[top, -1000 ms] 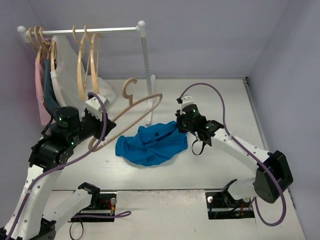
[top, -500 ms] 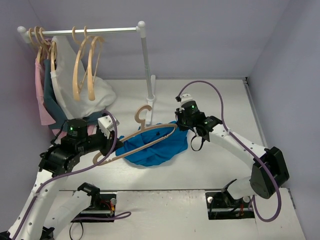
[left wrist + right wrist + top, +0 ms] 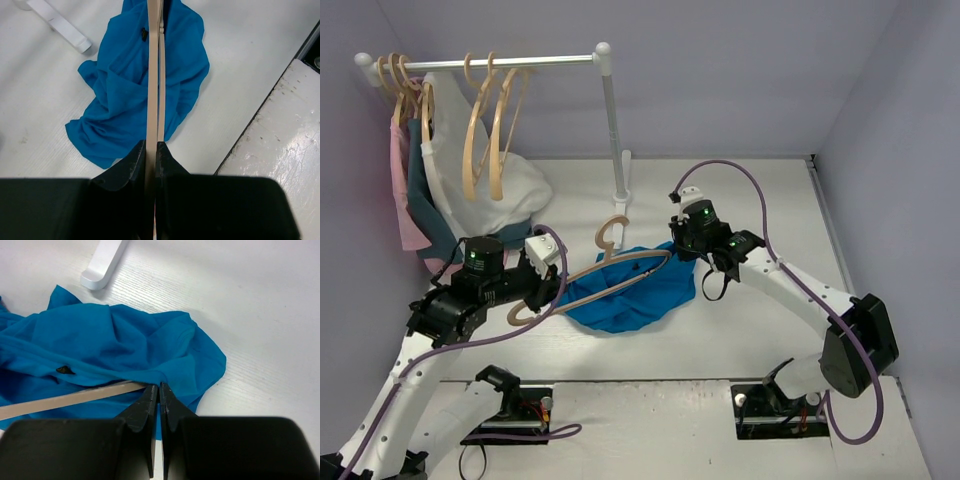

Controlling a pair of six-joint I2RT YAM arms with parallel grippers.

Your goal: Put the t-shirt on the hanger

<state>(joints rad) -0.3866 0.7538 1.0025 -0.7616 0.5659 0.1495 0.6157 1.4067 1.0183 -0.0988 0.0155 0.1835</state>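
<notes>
The blue t-shirt (image 3: 625, 290) lies crumpled on the white table, also seen in the left wrist view (image 3: 125, 90) and the right wrist view (image 3: 110, 340). My left gripper (image 3: 542, 290) (image 3: 151, 146) is shut on one arm of the pale wooden hanger (image 3: 610, 272) (image 3: 153, 75), which stretches over the shirt with its hook (image 3: 609, 232) pointing away. The hanger's far end (image 3: 70, 399) reaches under a raised fold of the shirt. That fold is pinched in my right gripper (image 3: 678, 255) (image 3: 160, 386) at the shirt's right edge.
A clothes rack (image 3: 613, 130) stands at the back left, its white foot (image 3: 620, 195) (image 3: 102, 262) just beyond the shirt. Several more wooden hangers (image 3: 485, 130), a white garment (image 3: 500, 195), a teal one (image 3: 418, 190) and a pink one (image 3: 402, 200) hang there. Walls close both sides.
My left arm has brought the hanger down and to the right, onto the t-shirt. The right gripper has stayed shut on the shirt's edge.
</notes>
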